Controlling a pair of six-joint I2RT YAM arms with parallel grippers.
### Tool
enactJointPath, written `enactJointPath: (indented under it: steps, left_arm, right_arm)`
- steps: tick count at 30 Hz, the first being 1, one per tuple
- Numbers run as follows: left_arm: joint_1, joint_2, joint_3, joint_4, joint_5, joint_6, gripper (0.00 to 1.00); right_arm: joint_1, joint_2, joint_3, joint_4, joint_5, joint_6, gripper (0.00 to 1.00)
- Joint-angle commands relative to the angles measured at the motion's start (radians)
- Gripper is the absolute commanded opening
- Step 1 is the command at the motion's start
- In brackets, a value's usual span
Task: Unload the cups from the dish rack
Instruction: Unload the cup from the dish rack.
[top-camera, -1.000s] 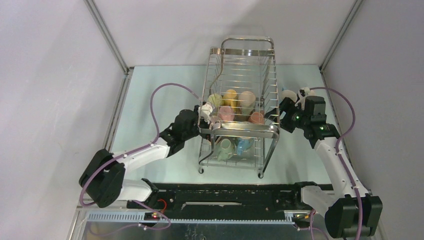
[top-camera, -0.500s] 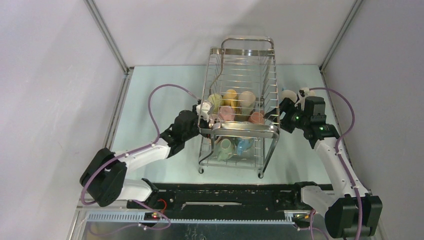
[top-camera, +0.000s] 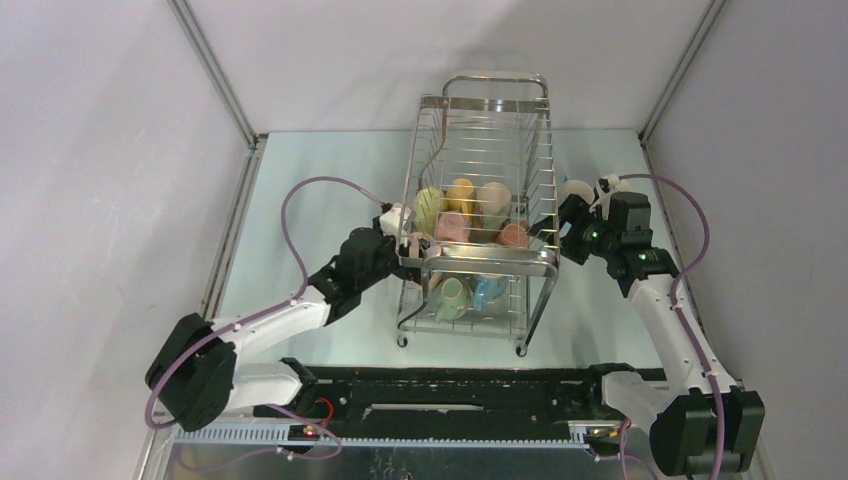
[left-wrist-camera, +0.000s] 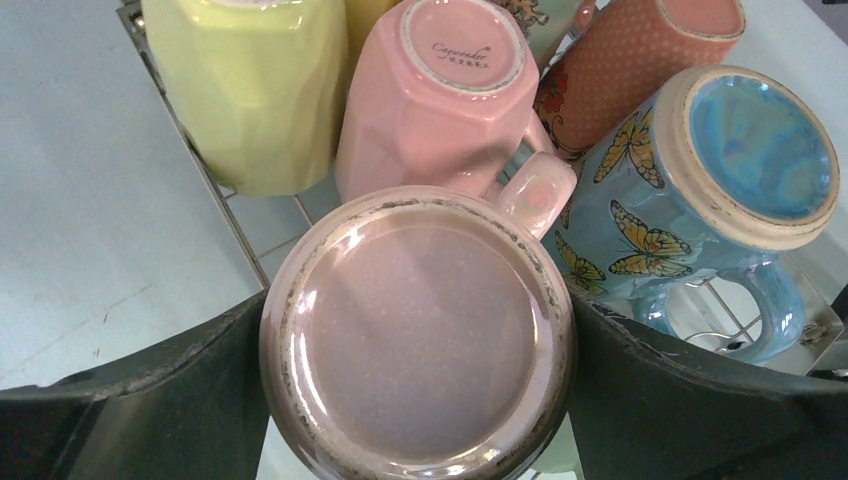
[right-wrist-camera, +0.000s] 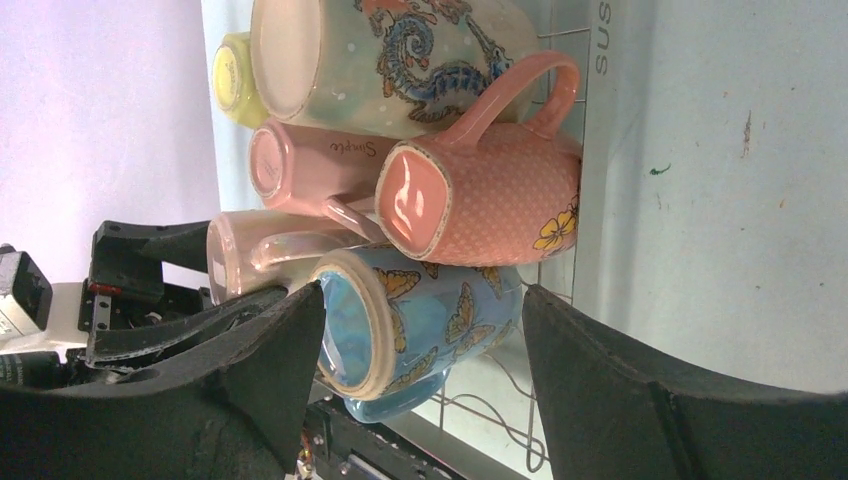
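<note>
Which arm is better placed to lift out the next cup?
Left, probably: the left gripper is open, closely flanking the pearly pink cup; the right gripper is open beside the rack, not yet around a cup.

The dish rack (top-camera: 490, 262) is chrome wire, two-tier and upright. The cups in view are inverted and tightly grouped. A glossy pale pink cup (left-wrist-camera: 418, 330) fills the gap between the fingers of the left gripper (left-wrist-camera: 418, 315). Just beyond it are a faceted pink cup (left-wrist-camera: 440, 90) and a yellow-green cup (left-wrist-camera: 250, 90). A blue butterfly cup (right-wrist-camera: 420, 330) sits beyond the fingertips of the right gripper (right-wrist-camera: 422, 295), with a salmon dotted cup (right-wrist-camera: 480, 200) against it.
</note>
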Motion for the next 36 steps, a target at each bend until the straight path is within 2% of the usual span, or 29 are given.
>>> enactJointPath:
  steps: [1,6,18,36]
  left_arm:
    - [-0.002,-0.081,0.014,0.016,-0.091,-0.056,0.22]
    - [-0.001,-0.102,0.037,-0.047,-0.140,-0.093,0.10]
    - [0.020,-0.158,0.067,-0.108,-0.149,-0.190,0.01]
    - [0.089,-0.250,0.057,-0.160,-0.112,-0.299,0.00]
  right_arm:
    - [0.013,0.006,0.002,0.051,-0.008,0.013,0.79]
    - [0.018,0.008,0.002,0.056,-0.004,0.016,0.79]
    - [0.025,0.000,0.002,0.064,-0.009,0.026,0.79]
    - [0.041,0.004,0.011,0.067,-0.002,0.034,0.79]
